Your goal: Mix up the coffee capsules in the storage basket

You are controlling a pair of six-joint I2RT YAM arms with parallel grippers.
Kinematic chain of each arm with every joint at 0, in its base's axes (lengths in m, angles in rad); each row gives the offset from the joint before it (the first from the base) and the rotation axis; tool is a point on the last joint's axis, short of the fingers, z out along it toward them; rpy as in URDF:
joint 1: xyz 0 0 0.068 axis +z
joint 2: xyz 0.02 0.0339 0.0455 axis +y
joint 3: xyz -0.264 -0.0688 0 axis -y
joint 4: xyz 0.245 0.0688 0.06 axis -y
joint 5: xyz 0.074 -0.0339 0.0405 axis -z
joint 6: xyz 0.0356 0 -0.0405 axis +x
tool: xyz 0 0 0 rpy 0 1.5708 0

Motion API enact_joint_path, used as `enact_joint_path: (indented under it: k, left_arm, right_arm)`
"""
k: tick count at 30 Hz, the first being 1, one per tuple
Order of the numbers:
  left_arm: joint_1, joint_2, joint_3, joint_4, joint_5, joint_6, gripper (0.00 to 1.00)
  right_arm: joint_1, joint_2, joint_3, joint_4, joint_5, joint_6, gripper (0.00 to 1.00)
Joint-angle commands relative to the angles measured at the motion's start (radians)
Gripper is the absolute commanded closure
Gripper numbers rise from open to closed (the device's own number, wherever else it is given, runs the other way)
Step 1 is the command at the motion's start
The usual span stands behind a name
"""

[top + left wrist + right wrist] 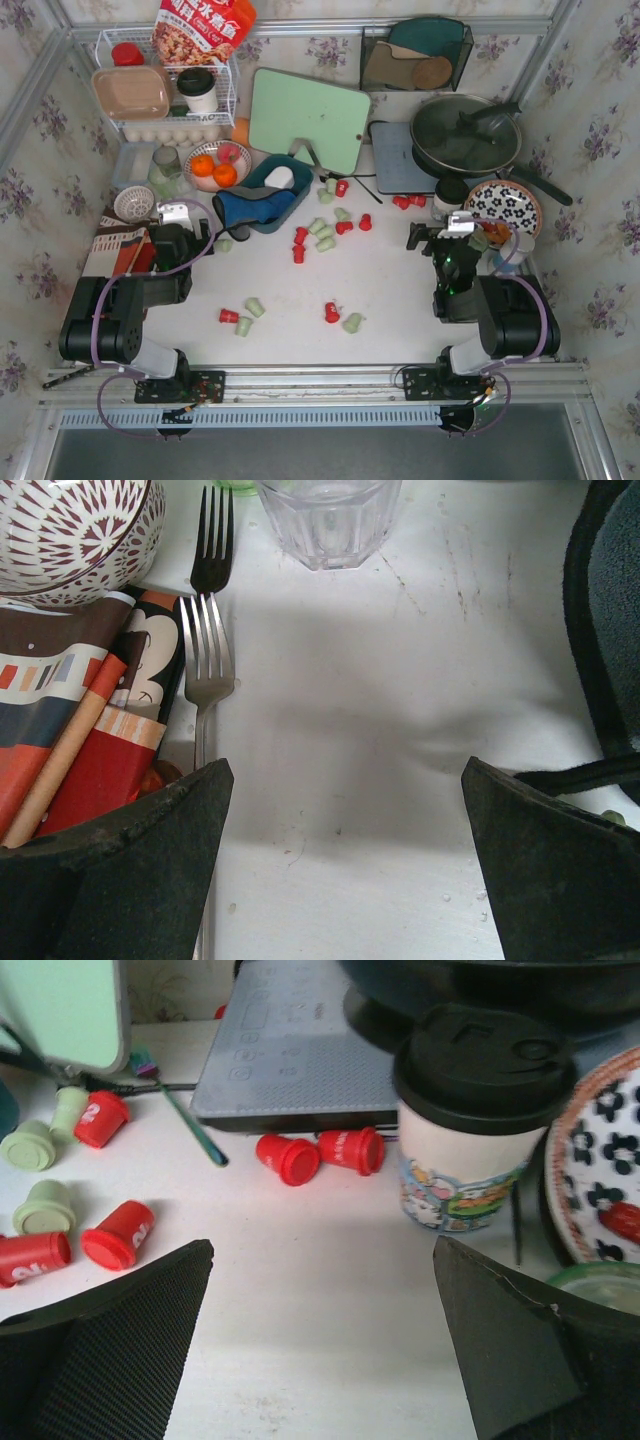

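Note:
Red and pale green coffee capsules (322,232) lie scattered over the white table, most near the middle, a few (340,318) near the front. Some show in the right wrist view (118,1234), with two red ones (320,1153) by a grey board. The teal-blue storage basket (262,178) stands at the back left of centre, holding a white object and a dark blue mitt (245,210); I see no capsules in it. My left gripper (186,210) (346,780) is open and empty left of the basket. My right gripper (438,230) (322,1250) is open and empty over bare table.
A fork (205,650), a patterned bowl (75,525) and a glass (328,515) lie ahead of the left gripper. A lidded paper cup (480,1120) and a flowered plate (503,207) stand by the right gripper. A bowl of oranges (215,167), a green board (308,118) and a pan (465,133) are behind.

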Motion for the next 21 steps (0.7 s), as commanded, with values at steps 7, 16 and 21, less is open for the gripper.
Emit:
enact_joint_path:
  k: [7,16,21]
  left_arm:
    - [0.000,0.001,0.007,0.008,0.005,-0.001,0.00]
    - [0.001,-0.002,0.004,0.012,0.005,-0.002,0.00]
    - [0.000,-0.075,0.169,-0.339,0.029,-0.006,0.00]
  right_arm:
    - [0.001,-0.356,0.062,-0.429,0.228,0.088,0.00]
    - [0.031,-0.452,0.118,-0.559,0.205,0.058,0.00]
    - [0.073,-0.440,0.139,-0.580,0.232,0.025,0.00]
